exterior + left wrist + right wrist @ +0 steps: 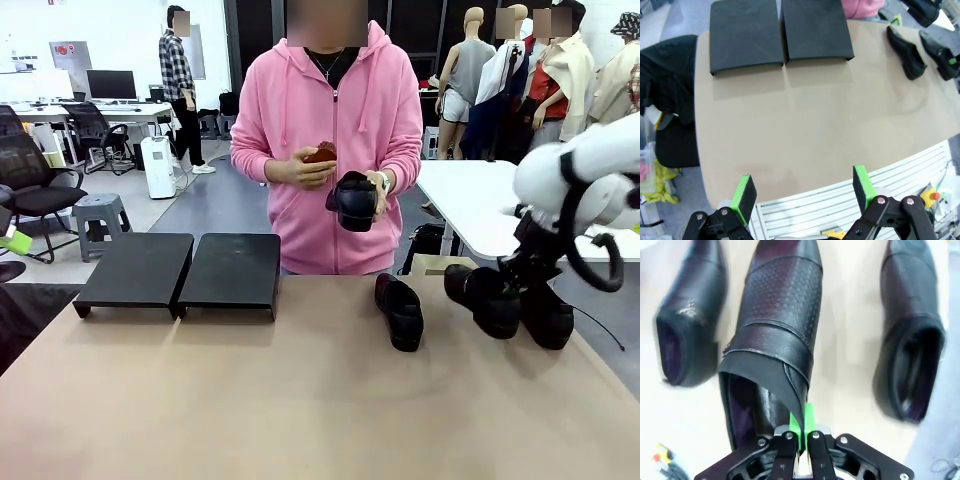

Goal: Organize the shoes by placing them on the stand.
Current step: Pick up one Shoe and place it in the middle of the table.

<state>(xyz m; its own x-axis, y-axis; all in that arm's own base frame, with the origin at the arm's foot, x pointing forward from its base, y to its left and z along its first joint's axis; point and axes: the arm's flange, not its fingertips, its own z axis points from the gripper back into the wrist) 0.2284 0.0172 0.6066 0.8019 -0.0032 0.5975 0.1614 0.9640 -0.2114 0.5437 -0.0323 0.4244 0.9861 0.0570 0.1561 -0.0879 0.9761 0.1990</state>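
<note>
My left gripper hangs over the near edge of the pale tan table, its green-padded jaws spread wide with nothing between them. At the table's far left sits the stand, two low matte black rectangular platforms side by side, both bare.

Behind the middle of the table a person in a pink hooded top holds a glossy black leather slip-on loafer at chest height, off the table. Right of that, a second loafer lies alone on the table.

Further right, my right gripper is pinched tight on the thin leather rim of the third loafer, at the heel end of its opening. Its sole is off the table. The fourth loafer lies just beside it.

I judge this to be the start of the first placement: the grasp is made and no shoe is on the stand. Next I need to lift clear of the neighbouring shoes, carry leftward past the second loafer and set the sole flat on the nearer platform. Held only by its rim, the shoe may swing, so I should go slowly.
</note>
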